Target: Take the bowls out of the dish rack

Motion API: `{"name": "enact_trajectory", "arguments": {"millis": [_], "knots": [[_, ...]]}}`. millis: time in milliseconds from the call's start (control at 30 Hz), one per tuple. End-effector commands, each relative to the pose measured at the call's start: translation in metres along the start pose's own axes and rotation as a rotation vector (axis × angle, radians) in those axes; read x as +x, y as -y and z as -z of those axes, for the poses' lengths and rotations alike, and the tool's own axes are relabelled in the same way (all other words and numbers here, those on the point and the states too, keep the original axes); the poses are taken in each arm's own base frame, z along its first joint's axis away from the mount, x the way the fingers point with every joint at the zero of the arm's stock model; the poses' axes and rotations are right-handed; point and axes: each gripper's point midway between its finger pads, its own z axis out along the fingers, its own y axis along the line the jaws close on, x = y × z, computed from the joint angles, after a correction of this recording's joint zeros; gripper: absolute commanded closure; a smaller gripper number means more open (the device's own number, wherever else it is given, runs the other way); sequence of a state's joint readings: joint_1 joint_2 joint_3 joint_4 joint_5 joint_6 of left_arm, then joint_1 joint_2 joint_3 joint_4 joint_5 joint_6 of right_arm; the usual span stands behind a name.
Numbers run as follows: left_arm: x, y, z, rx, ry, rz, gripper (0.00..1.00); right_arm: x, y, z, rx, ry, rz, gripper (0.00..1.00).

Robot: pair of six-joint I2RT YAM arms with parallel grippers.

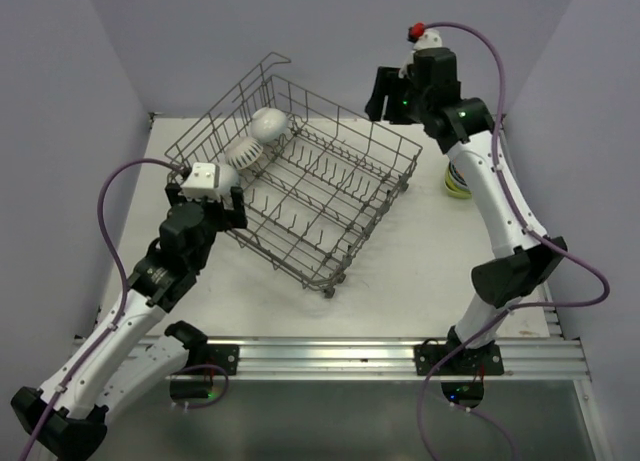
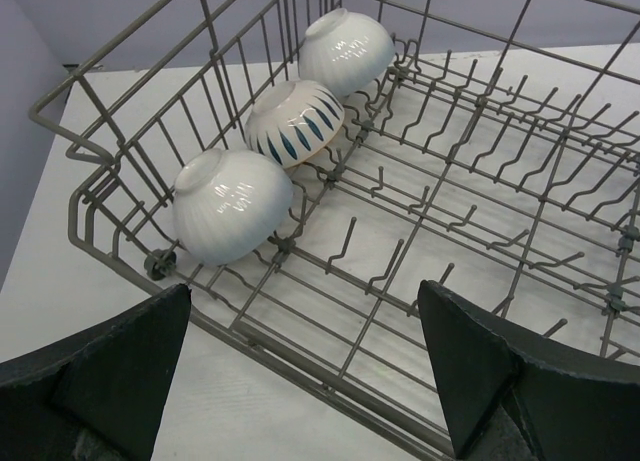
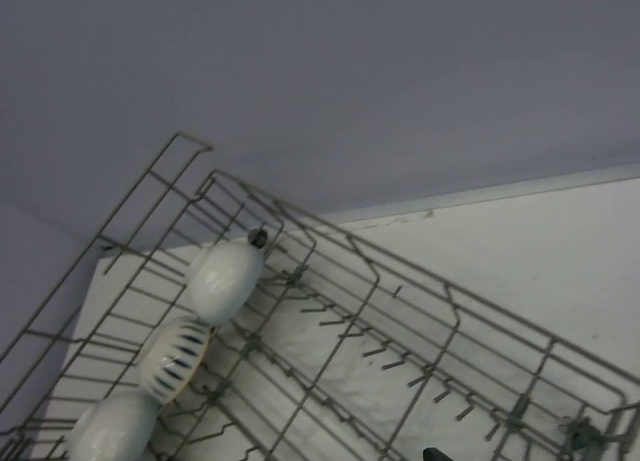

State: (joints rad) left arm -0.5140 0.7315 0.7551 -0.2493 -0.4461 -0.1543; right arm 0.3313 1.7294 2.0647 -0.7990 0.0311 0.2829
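Note:
The grey wire dish rack (image 1: pixel 330 196) stands mid-table. Three bowls lean in a row along its left side. In the left wrist view they are a ribbed white bowl (image 2: pixel 232 206) nearest, a blue-patterned bowl (image 2: pixel 295 123) in the middle and a white bowl (image 2: pixel 347 49) farthest. My left gripper (image 2: pixel 305 381) is open and empty, just outside the rack's near rim, in front of the nearest bowl. In the top view the left gripper (image 1: pixel 205 196) partly hides that bowl. My right gripper (image 1: pixel 380 99) hangs high over the rack's far right corner. Only a finger tip (image 3: pixel 435 453) shows in its wrist view.
A lime yellow-green bowl (image 1: pixel 458 184) sits on the table right of the rack, partly hidden behind the right arm. Purple walls close in the table on three sides. The rack's tall wire side (image 1: pixel 235 96) rises at its far left.

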Motion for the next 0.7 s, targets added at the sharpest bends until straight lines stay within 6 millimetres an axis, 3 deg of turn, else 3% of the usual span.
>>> {"name": "enact_trajectory", "arguments": {"millis": [0, 67, 133, 300, 433, 533, 667], "knots": [[-0.009, -0.008, -0.001, -0.058, 0.039, 0.023, 0.00, 0.006, -0.057, -0.029, -0.151, 0.020, -0.133, 0.35], [-0.007, -0.011, -0.003, -0.080, 0.035, 0.025, 0.00, 0.012, -0.097, -0.038, -0.255, 0.000, -0.198, 0.35], [-0.004, -0.013, -0.005, -0.096, 0.026, 0.022, 0.00, 0.024, -0.125, -0.058, -0.320, -0.031, -0.245, 0.35], [0.002, -0.014, -0.012, -0.122, 0.009, 0.028, 0.00, 0.065, -0.215, -0.088, -0.468, -0.115, -0.449, 0.28], [0.009, -0.013, -0.018, -0.136, -0.018, 0.018, 0.00, 0.090, -0.258, -0.113, -0.507, -0.159, -0.496, 0.23], [0.015, -0.016, -0.021, -0.157, -0.042, 0.002, 0.00, 0.100, -0.271, -0.129, -0.484, -0.138, -0.569, 0.20], [0.026, -0.017, -0.027, -0.183, -0.084, -0.013, 0.00, 0.110, -0.271, -0.153, -0.424, -0.094, -0.626, 0.16]]}}
